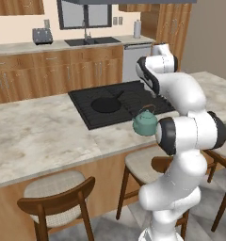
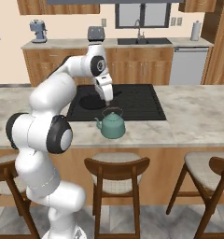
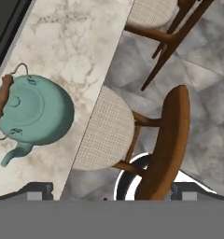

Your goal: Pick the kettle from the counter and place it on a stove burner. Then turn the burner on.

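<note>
The kettle (image 2: 111, 124) sits upright on the worktop (image 2: 188, 116), just in front of the near edge of the black stove (image 2: 137, 100) and close to the worktop's own near edge, above a stool (image 2: 116, 170). It is not yet on a burner, so I judge the pick hasn't begun. My fingers (image 2: 107, 99) hang over the worktop's near edge, well above the kettle and on the stool side of its brown handle (image 3: 2, 95), spread as wide as they go, holding and touching nothing.
</note>
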{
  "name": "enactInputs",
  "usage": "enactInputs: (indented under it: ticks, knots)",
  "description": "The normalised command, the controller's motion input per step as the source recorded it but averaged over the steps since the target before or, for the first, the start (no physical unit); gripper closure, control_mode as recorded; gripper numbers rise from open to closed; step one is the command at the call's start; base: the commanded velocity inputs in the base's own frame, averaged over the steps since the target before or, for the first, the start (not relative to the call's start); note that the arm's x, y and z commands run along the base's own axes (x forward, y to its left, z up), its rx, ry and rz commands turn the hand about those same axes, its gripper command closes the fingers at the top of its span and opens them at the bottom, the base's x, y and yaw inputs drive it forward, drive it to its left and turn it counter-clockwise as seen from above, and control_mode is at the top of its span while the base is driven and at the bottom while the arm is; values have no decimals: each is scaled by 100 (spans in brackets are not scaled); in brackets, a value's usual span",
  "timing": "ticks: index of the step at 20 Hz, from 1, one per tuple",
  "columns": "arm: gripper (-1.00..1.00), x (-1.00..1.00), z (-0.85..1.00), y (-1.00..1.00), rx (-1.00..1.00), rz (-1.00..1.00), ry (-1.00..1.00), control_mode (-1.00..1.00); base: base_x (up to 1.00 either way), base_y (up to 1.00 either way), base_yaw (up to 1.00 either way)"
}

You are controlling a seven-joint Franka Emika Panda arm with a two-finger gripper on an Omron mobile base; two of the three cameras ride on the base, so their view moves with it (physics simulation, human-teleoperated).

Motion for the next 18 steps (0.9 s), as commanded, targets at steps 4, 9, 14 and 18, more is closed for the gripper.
enactInputs:
  ticks: [4, 9, 14, 18]
  knots:
    - [-100, 51, -32, 0, 3, -1, 7, -100, 0, 0, 0]
    - [-100, 45, -40, 0, 7, 0, 3, -100, 0, 0, 0]
    - [-100, 50, -38, 0, 5, 0, 0, -100, 0, 0, 0]
    - [-100, 58, -30, 0, 0, 0, 0, -100, 0, 0, 0]
